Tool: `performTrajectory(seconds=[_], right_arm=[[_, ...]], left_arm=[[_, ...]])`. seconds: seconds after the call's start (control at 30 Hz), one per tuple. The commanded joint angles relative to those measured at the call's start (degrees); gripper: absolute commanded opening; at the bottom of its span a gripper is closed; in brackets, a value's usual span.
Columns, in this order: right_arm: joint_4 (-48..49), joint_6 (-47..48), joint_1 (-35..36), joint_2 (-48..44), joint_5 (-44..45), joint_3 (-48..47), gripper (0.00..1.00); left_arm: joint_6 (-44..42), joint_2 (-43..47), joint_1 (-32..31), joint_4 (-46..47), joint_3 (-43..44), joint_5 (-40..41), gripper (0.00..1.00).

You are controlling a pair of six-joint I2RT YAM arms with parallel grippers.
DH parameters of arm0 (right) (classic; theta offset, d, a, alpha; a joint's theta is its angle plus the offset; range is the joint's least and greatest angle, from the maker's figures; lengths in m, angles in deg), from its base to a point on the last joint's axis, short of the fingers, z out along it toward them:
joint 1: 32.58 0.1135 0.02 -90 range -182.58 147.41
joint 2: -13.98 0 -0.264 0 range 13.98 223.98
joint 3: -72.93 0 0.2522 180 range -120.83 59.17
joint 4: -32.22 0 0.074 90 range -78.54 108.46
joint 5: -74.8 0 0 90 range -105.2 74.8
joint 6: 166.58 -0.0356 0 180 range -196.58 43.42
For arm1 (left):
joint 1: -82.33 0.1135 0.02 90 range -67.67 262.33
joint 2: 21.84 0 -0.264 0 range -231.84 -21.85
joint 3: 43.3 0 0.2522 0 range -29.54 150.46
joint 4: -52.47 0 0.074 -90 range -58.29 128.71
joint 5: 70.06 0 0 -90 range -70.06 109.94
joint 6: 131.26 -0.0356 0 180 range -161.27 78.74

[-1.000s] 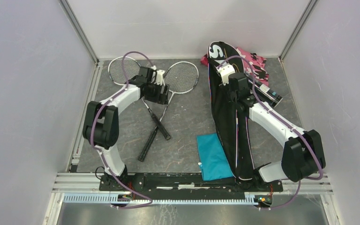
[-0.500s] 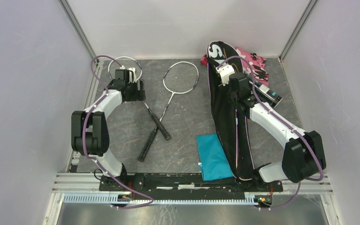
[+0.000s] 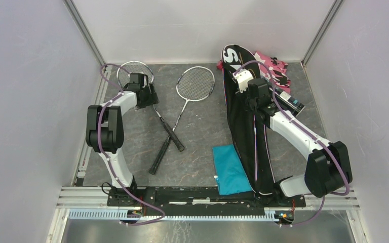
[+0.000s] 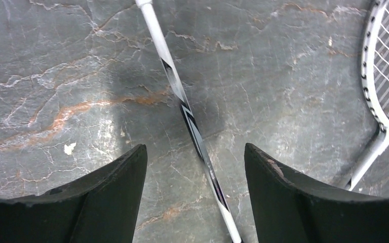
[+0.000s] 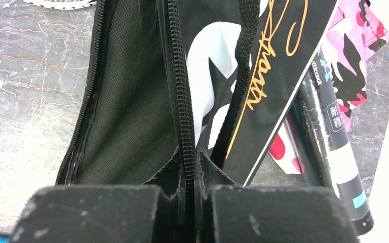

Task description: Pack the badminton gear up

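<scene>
Racquets are lying crossed on the table in the upper left of the overhead frame, both untouched. The first racquet is pointing its head toward the upper left corner, and the second racquet is pointing its head nearer the top centre. The left gripper has been sliding leftward from the spot between the two heads. It is now hanging over the first racquet's thin shaft, just below the head. Its jaws are standing spread, one on each side of the shaft, and are not touching it. That is suggesting a pick of this racquet is coming, with nothing lifted yet.

The bag is lying lengthwise right of centre. The right gripper, unmoved, is staying pressed together on the bag's zipper edge and holding the mouth open. The bag is looking ready to receive, and no gear is showing inside it.

Counting: two racquets, one bag, one black tube lying just beside the bag on its right, no shuttlecocks showing, one teal cloth, one pink camouflage fabric.
</scene>
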Motion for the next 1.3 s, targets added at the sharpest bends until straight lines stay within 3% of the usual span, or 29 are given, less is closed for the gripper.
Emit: performTrajectory(seconds=[0.0, 0.13, 0.33, 0.5, 0.77, 1.0, 1.27], right_arm=[[1.58, -0.2, -0.07, -1.59, -1.56, -0.19, 0.0], [1.73, -0.02, -0.12, -1.98, -1.67, -0.09, 0.0], [1.96, 0.07, -0.03, -2.35, -1.8, 0.42, 0.0], [2.02, 0.22, -0.08, -2.45, -2.11, 0.62, 0.0], [0.63, 1.03, -0.11, -1.96, -1.84, -1.61, 0.0], [-0.19, -0.14, -0.09, -2.27, -0.3, -4.35, 0.0], [-1.65, -4.59, -0.08, -0.44, 1.09, -8.92, 0.0]], left_arm=[[5.46, -2.25, -0.17, 2.24, 2.75, 4.24, 0.75], [6.52, -4.6, -0.46, 1.29, 3.87, 4.99, 0.71], [7.77, -6.25, -0.63, 1.27, 3.83, 6.13, 0.58], [7.07, -5.72, -0.6, 1.35, 3.12, 5.94, 0.31], [3.42, 2.22, -0.61, 3.2, 0.19, 4.5, 0.03], [-3.55, 10.76, -0.55, -0.41, -0.33, -1.18, 0.02], [-18.53, 23.63, -1.26, -8.31, -0.4, -9.1, 0.02]])
